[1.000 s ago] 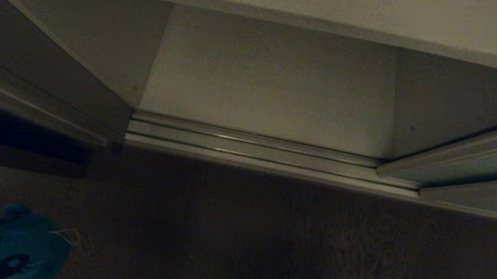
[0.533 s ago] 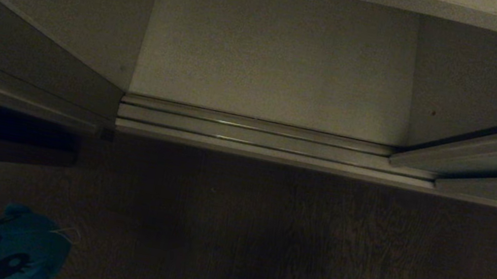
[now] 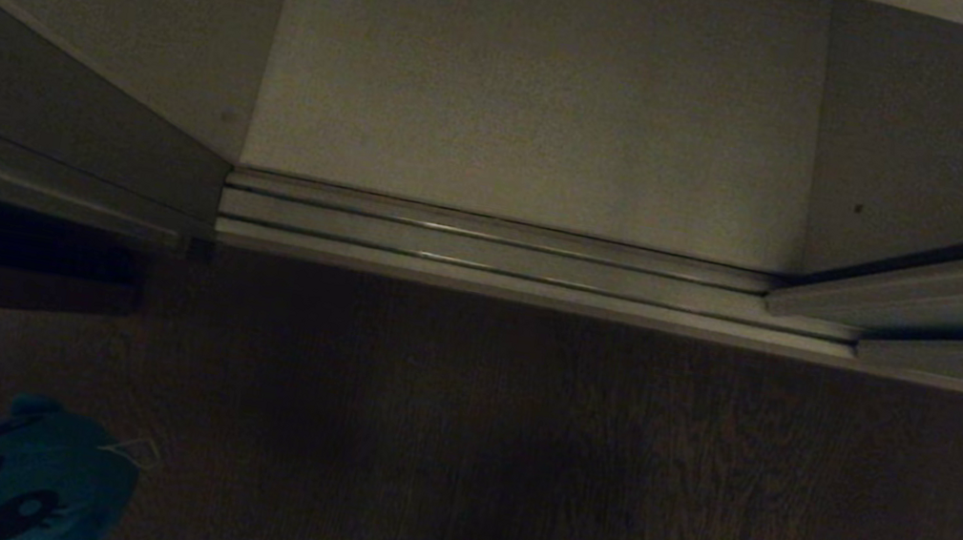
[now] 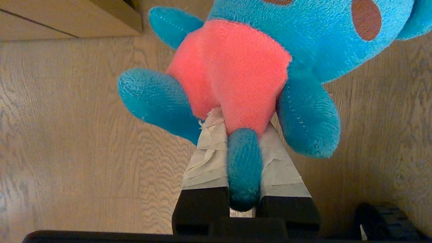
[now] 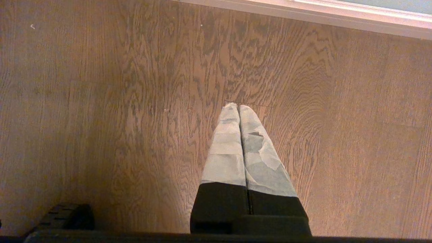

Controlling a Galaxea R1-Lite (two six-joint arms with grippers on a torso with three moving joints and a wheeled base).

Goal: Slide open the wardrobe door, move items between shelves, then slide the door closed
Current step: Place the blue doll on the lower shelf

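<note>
While taped left gripper [image 4: 236, 135] pinches fuzzy blue plush toy [image 4: 256, 67], right gripper [image 5: 239, 111] closed, grained wood floor [image 5: 101, 101]

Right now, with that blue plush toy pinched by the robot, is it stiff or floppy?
Probably soft and floppy: the blue plush toy hangs from the left gripper, which pinches only one small limb, and its limbs dangle. Its fuzzy fabric looks grippy, not slippery. Likely light, since so slight a pinch holds it.

No writing, label, brand, number or sign can be read anywhere in these views (the blue plush toy with the pink-red belly [image 4: 236, 67] bears stitched face patches only, no lettering).
</note>
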